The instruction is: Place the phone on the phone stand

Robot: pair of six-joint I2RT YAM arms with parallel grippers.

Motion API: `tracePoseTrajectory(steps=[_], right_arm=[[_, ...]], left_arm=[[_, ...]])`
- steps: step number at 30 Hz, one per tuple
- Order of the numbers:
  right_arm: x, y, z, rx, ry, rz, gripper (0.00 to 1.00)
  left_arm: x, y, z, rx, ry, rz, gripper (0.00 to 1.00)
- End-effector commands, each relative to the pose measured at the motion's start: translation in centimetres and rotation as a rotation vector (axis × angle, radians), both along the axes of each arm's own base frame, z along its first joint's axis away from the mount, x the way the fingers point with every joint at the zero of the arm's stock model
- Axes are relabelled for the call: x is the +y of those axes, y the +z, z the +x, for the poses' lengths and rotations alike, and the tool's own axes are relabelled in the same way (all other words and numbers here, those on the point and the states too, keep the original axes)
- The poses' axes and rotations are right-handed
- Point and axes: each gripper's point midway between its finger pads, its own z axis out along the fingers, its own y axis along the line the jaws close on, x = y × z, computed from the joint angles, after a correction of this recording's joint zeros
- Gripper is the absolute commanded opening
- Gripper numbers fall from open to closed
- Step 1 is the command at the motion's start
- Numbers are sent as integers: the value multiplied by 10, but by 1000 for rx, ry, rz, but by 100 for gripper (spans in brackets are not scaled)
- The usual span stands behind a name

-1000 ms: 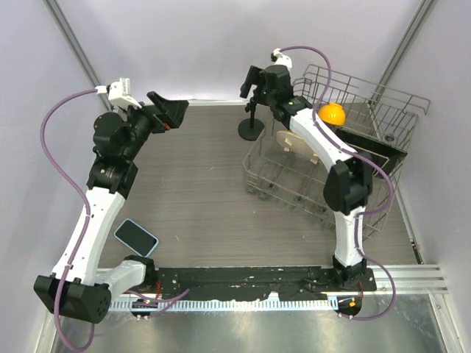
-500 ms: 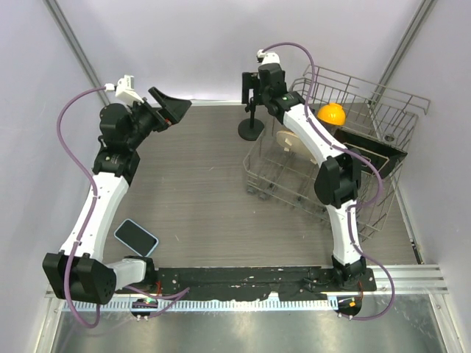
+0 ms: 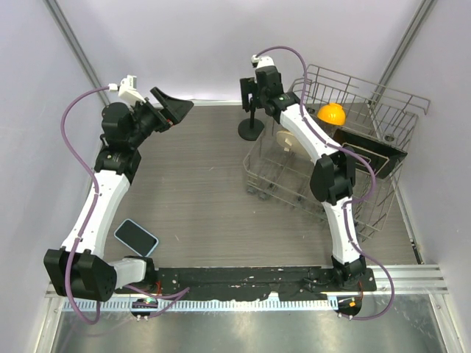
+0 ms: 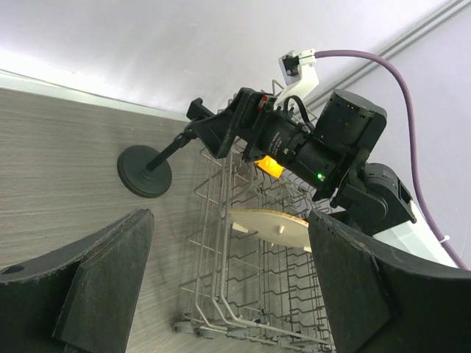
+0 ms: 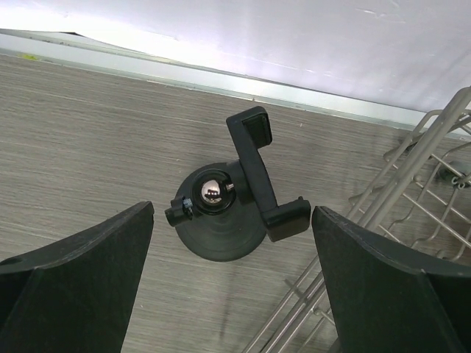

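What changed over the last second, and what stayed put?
The right pincer swung left, now open above the small black disc-based phone stand. The left arm's elbow shifted; its open left pincer barely moved. Nothing grasped or released. Stand and light-blue-edged dark smartphone stayed put.

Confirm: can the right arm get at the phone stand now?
Probably yes: the right gripper hangs open directly above the phone stand, with nothing between them.

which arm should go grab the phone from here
Probably left. The phone lies untouched on the left, close to that arm's base. The left gripper is open and empty. The right gripper hovers open over the phone stand, far across from the phone.
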Motion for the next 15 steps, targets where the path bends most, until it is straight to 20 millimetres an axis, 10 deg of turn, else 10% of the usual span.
tracePoseTrajectory(steps=[1,5,15], right_arm=[[5,12,8,-46,27,-17,94],[15,7,10,-49,68,-6,94],[33,12,11,-73,85,51,58]], left_arm=[[-4,36,-6,-96,-27,-18,90],[-6,34,-5,-91,-31,-16,90],[-7,29,-2,-74,-31,-9,90]])
